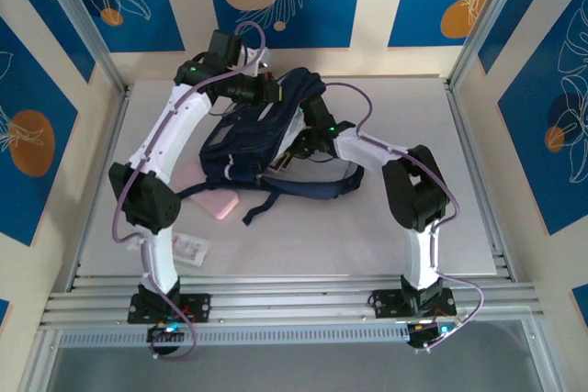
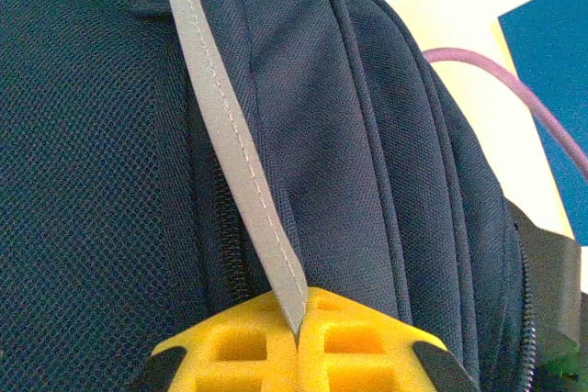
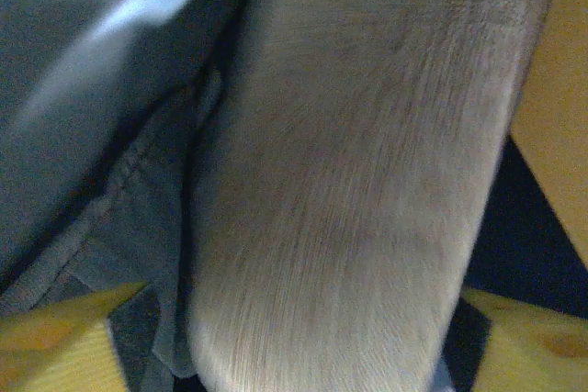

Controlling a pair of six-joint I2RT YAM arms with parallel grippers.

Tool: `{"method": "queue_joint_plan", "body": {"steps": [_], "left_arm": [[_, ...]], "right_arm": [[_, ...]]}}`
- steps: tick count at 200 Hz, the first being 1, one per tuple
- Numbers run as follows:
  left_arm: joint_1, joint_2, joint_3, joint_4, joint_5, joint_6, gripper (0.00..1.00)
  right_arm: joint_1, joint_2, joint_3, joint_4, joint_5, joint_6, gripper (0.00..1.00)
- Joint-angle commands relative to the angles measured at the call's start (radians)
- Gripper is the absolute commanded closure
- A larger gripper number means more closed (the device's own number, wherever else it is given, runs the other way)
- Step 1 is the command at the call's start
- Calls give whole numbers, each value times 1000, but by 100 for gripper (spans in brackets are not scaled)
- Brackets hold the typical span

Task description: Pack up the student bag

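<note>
The navy student bag (image 1: 253, 140) stands slumped at the middle back of the table. My left gripper (image 1: 266, 89) is at the bag's top. In the left wrist view its yellow fingers (image 2: 301, 314) are shut on a light grey strap (image 2: 230, 117) running down the bag's dark fabric (image 2: 367, 135). My right gripper (image 1: 303, 140) reaches into the bag from the right. Its yellow fingertips (image 3: 64, 328) stand wide apart in the right wrist view, with a thick beige, soft-looking roll (image 3: 358, 181) between them. A dark gap shows beside the right fingertip. Grey lining (image 3: 92, 89) lies to the left.
A pink flat item (image 1: 213, 201) lies on the table (image 1: 413, 227) left of the bag. A small white packet (image 1: 191, 247) sits near the left arm's base. Dark bag straps (image 1: 303, 192) trail toward the front.
</note>
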Motion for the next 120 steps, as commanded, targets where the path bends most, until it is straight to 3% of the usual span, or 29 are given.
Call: {"method": "queue_joint_plan", "body": {"steps": [1,32,81,120], "left_arm": [[-3,-95,22,120,124,-12,100],[15,-97,10,114,126,-13,100],[33,-99,-25,127,116,-16,100],[34,-96,-80,160,114,-22,100]], "right_arm": [[45,28,36,147,10,32,15],[11,-7,-34,211,-10,89,12],[-14,-231,-264,162,207,51,13],[-45,-468,-505,206,360,108,15]]}}
